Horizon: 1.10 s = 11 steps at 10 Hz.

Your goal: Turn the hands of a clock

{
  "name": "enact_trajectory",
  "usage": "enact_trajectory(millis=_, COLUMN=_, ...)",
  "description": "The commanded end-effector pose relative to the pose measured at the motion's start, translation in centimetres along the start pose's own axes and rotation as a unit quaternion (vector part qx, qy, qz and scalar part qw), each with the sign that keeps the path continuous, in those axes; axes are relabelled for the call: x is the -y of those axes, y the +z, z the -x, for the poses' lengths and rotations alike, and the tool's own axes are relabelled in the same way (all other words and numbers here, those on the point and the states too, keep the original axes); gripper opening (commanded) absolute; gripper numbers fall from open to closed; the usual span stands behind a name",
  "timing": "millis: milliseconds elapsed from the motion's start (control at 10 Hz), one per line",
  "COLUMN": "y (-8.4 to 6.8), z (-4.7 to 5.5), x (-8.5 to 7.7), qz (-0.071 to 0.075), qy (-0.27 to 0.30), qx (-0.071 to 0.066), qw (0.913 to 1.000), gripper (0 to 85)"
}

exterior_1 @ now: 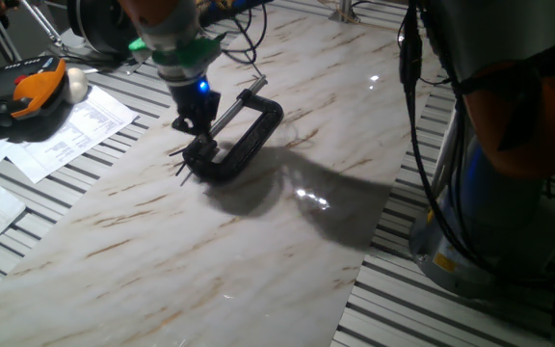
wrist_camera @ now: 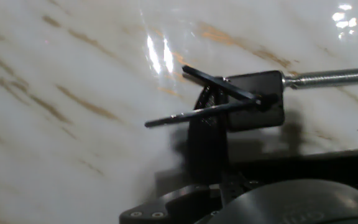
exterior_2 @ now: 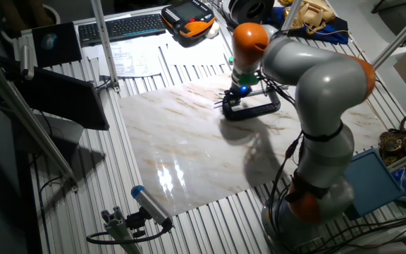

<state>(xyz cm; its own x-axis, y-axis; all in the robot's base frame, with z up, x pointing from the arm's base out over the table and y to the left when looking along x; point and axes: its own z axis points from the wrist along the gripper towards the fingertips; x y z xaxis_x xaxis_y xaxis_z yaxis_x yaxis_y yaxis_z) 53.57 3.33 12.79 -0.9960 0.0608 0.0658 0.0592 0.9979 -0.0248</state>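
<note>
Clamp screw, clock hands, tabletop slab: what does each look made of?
Clamp screw: bare silvery metal, threaded, with bright glints. Clock hands: thin flat black strips with a matte look; painted metal or plastic, I cannot tell which. C-clamp: black, probably coated metal. Tabletop slab: glossy white with tan veins and sharp lamp reflections; marble or a marble-look laminate.

Glossy white marble-look tabletop slab with tan veins (exterior_1: 162, 241), smooth, throwing bright glare. Matt black metal C-clamp (exterior_1: 249, 145); its threaded screw rod (wrist_camera: 331, 77) is bare shiny steel. Thin black clock hands (wrist_camera: 210, 102) look matt. Ribbed aluminium table bed (exterior_2: 189, 219), dull sheen. Printed paper sheets (exterior_1: 66, 135).
</note>
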Motion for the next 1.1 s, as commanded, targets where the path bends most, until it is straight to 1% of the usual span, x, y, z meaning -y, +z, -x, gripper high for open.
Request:
enact_trajectory(millis=0, y=-0.9, z=-0.7, x=0.6, qz=0.001, qy=-0.012, qx=-0.002, qw=0.9999, gripper=0.0)
enact_trajectory(millis=200, y=-1.8, z=-2.1, x=1.2, qz=0.001, qy=-0.025, qx=0.005, qw=0.9997, gripper=0.0)
enact_trajectory(millis=300, y=-2.1, z=-2.6, x=1.2, qz=0.010, qy=-0.032, qx=0.012, qw=0.9994, gripper=0.0)
enact_trajectory(millis=400, y=-2.4, z=-2.9, x=1.1, qz=0.014, qy=-0.037, qx=0.018, qw=0.9991, gripper=0.0)
enact_trajectory(millis=600, y=-3.3, z=-3.7, x=1.5, qz=0.016, qy=-0.044, qx=0.028, qw=0.9985, gripper=0.0)
enact_trajectory(millis=800, y=-4.6, z=-3.9, x=2.4, qz=0.013, qy=-0.052, qx=0.024, qw=0.9983, gripper=0.0)
enact_trajectory(millis=1000, y=-5.1, z=-4.4, x=3.1, qz=0.011, qy=-0.053, qx=0.027, qw=0.9981, gripper=0.0)
